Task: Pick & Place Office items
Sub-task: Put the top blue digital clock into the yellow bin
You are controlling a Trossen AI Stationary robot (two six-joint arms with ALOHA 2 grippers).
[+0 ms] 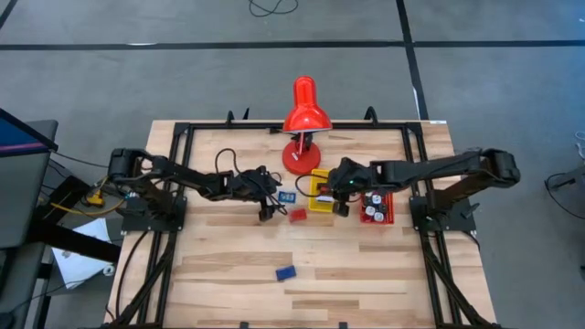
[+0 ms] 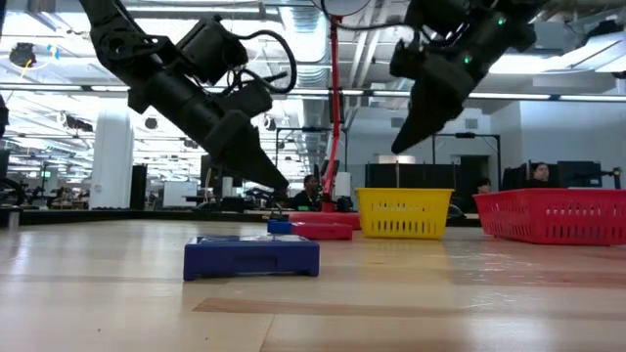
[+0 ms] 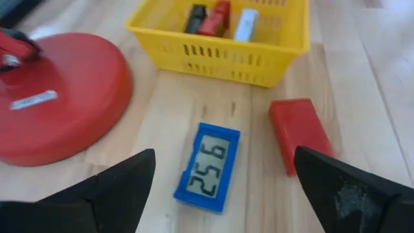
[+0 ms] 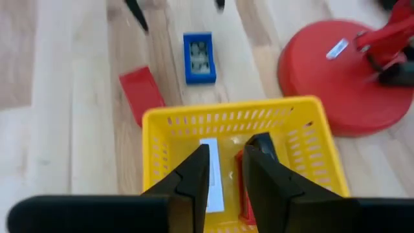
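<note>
A blue block with a number display (image 3: 208, 167) lies flat on the wooden table, and a red block (image 3: 301, 133) lies beside it. My left gripper (image 3: 224, 155) stands open just short of the blue block, slanting down, touching nothing. Beyond them the yellow tray (image 3: 213, 55) holds a black, a red and a white piece. My right gripper (image 4: 231, 147) hangs above that tray (image 4: 155, 129), its fingers all but shut with nothing between them. Another blue block (image 1: 285, 272) lies alone near the table's front edge.
The big red desk lamp (image 1: 304, 114) stands at the table's far middle, its round base (image 3: 58, 90) close beside the blue display block. A red tray (image 1: 376, 219) with several small pieces sits right of the yellow tray. Bare wood stretches across the table's near half.
</note>
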